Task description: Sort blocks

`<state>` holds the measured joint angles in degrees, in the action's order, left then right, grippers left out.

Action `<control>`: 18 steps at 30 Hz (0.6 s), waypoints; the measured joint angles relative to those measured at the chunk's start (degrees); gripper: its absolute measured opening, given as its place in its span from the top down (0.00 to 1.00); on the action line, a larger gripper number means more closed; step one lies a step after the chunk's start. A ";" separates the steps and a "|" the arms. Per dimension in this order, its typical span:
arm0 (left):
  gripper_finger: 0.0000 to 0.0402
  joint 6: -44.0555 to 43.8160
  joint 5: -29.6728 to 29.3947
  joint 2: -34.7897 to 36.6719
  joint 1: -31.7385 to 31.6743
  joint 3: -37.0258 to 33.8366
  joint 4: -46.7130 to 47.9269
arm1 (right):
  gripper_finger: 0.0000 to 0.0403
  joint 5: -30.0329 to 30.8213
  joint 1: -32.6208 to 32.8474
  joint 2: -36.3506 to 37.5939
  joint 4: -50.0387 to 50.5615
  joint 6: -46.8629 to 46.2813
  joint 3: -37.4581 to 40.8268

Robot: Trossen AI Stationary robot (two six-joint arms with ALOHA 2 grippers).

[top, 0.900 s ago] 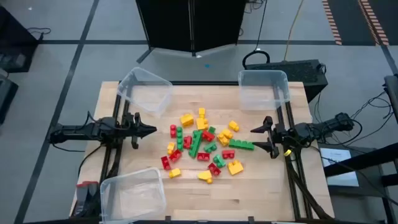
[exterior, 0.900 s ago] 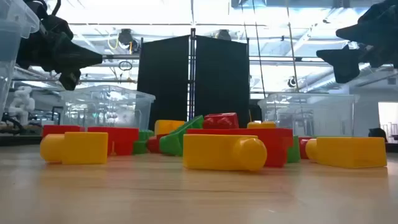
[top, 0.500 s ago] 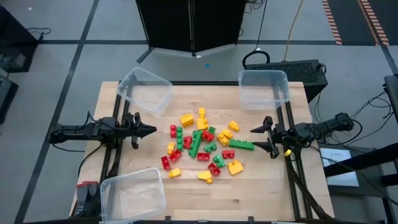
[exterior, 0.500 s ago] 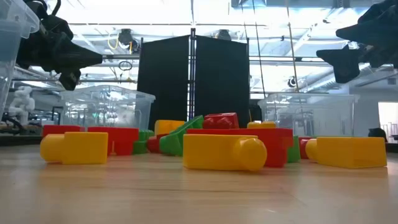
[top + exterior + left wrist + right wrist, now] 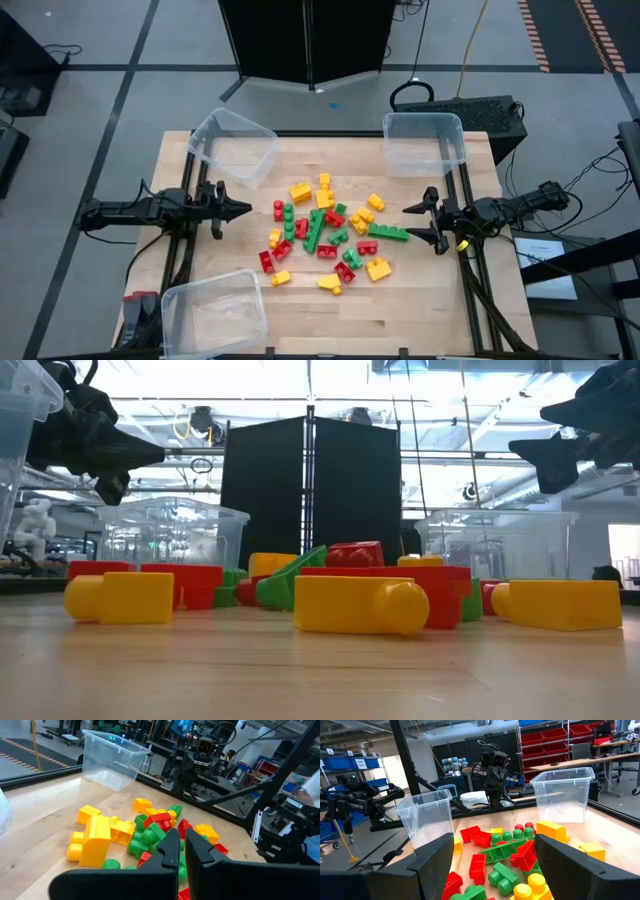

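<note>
Roughly thirty blocks (image 5: 327,228) lie heaped mid-table, unsorted. Left gripper (image 5: 246,209) hovers just left of the heap, fingers pressed together, empty. Right gripper (image 5: 407,222) hovers at the heap's right edge, jaws spread, holding nothing.

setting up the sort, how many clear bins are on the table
3: one bin at the far left corner, one bin at the far right corner, one bin at the near left corner.

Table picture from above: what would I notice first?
A bright heap of red, yellow and green blocks lies in the middle of the wooden table. Three clear bins sit empty around it. The left gripper, shut, and the right gripper, open, point at the heap from either side.
</note>
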<state>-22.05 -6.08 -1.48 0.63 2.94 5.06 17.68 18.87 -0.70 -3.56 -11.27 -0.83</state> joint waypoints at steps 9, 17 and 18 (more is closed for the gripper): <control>1.00 -0.01 0.01 -0.01 0.00 0.00 0.00 | 0.32 0.00 -0.01 0.00 0.01 -0.01 0.01; 1.00 0.00 0.00 -0.02 0.00 -0.01 -0.02 | 0.32 0.02 0.00 -0.01 -0.30 -0.02 0.02; 1.00 -0.01 0.00 0.00 0.02 0.00 -0.01 | 0.32 0.06 -0.02 0.01 -0.72 -0.02 0.10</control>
<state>-22.06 -6.08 -1.48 0.64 2.94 5.05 17.75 18.86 -0.69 -4.28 -11.29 -0.73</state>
